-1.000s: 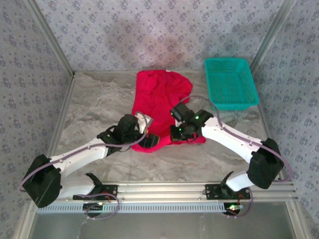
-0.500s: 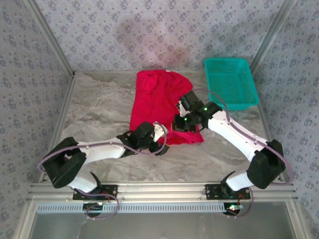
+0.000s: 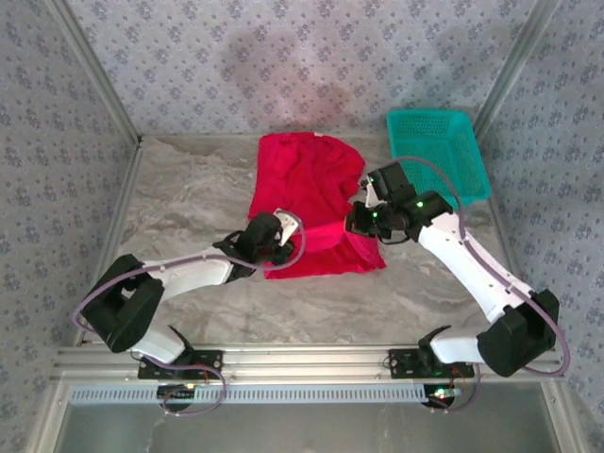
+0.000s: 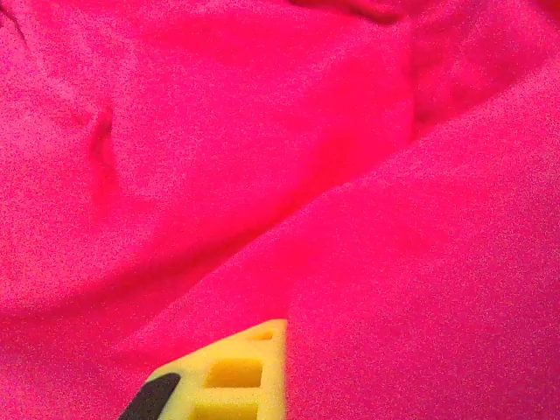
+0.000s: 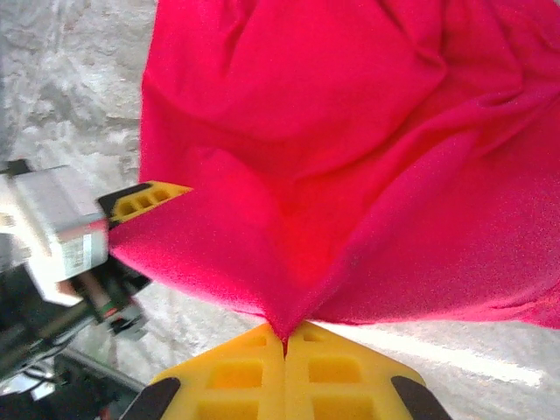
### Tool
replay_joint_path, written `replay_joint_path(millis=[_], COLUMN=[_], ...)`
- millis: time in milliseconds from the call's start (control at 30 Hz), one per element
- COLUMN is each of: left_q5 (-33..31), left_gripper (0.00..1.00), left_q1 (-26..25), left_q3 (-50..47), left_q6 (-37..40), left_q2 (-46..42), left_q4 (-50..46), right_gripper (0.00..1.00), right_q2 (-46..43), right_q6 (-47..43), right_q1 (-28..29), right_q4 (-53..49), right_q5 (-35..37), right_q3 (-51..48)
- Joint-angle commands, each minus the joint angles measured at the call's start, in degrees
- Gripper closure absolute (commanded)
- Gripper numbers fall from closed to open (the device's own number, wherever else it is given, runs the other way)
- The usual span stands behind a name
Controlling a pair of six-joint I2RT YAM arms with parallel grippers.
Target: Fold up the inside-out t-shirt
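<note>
The bright red t-shirt (image 3: 304, 189) lies crumpled on the marble table, from the back edge toward the middle. My right gripper (image 3: 357, 219) sits at its right edge. In the right wrist view that gripper (image 5: 286, 337) is shut on a pinch of the red cloth (image 5: 350, 131), which stretches up from its yellow fingers (image 5: 236, 372). My left gripper (image 3: 283, 229) is at the shirt's near left part. In the left wrist view, one yellow finger (image 4: 232, 372) shows and cloth (image 4: 262, 157) covers the other. The cloth runs taut between the two grippers.
A teal mesh basket (image 3: 436, 156) stands at the back right, just beyond the right arm's wrist. Bare marble table (image 3: 179, 189) lies left of the shirt and in front of it. Metal frame posts stand at the back corners.
Both grippers have moved, the right one with the shirt's lower part; the left one has just closed on the cloth. The right one went up and to the right, the left one back toward the shirt's middle.
</note>
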Motion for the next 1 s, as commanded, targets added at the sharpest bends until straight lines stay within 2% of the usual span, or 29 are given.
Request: replay_joint_path(millis=[0, 67, 133, 267, 300, 367, 433, 467, 533, 667, 733, 833, 967], left_q5=[2.1, 2.9, 5.1, 16.3, 17.8, 18.8, 20.2, 20.9, 21.2, 21.3, 21.0, 20.9, 20.1], left_gripper=[1.00, 1.00, 1.00, 1.00, 1.00, 1.00, 1.00, 1.00, 1.00, 1.00, 1.00, 1.00, 1.00], left_q1=[-0.2, -0.1, 0.3, 0.2, 0.2, 0.4, 0.6, 0.8, 0.9, 0.9, 0.9, 0.9, 0.5], left_q3=[8.3, 15.0, 25.5, 37.8, 39.2, 42.1, 43.1, 43.6, 44.8, 46.8, 47.9, 48.9, 50.8], left_q6=[-7.7, -14.7, -21.2, -31.0, -32.7, -36.2, -38.7, -39.9, -41.0, -41.2, -41.2, -41.9, -44.8], left_q2=[-1.1, 1.5, 6.5, 14.9, 16.1, 17.8, 18.5, 18.9, 19.4, 20.3, 20.7, 20.6, 20.2], left_q4=[-8.3, -12.0, -19.5, -20.6, -20.4, -21.2, -20.9, -20.7, -21.1, -22.8, -24.0, -24.7, -25.1], right_gripper=[1.00, 1.00, 1.00, 0.99, 0.86, 0.66, 0.58, 0.58, 0.62, 0.89, 0.95, 1.00, 1.00], right_q2=[4.6, 7.8, 11.6, 20.5, 22.3, 23.2, 20.4, 17.1, 10.7, -0.5, -1.8, 1.8, 13.0], right_q6=[-3.7, -5.2, -5.9, -5.9, -6.3, -6.8, -7.2, -6.6, -4.3, 4.5, 8.0, 11.7, 15.3], right_q1=[-1.9, -4.9, -8.8, -14.1, -14.8, -15.5, -15.3, -15.1, -14.4, -9.0, -4.9, -0.7, 1.9], right_q4=[1.8, 4.4, 7.6, 8.1, 6.9, 4.2, 4.0, 5.6, 10.3, 25.7, 31.9, 41.6, 55.1], right_q5=[6.3, 8.4, 9.4, 6.5, 3.9, 0.0, 0.5, 0.0, -1.9, -5.0, -3.1, -1.2, 1.1], right_q3=[4.2, 6.8, 10.7, 19.2, 20.7, 21.0, 17.0, 12.2, 2.5, -17.6, -23.4, -27.3, -24.6])
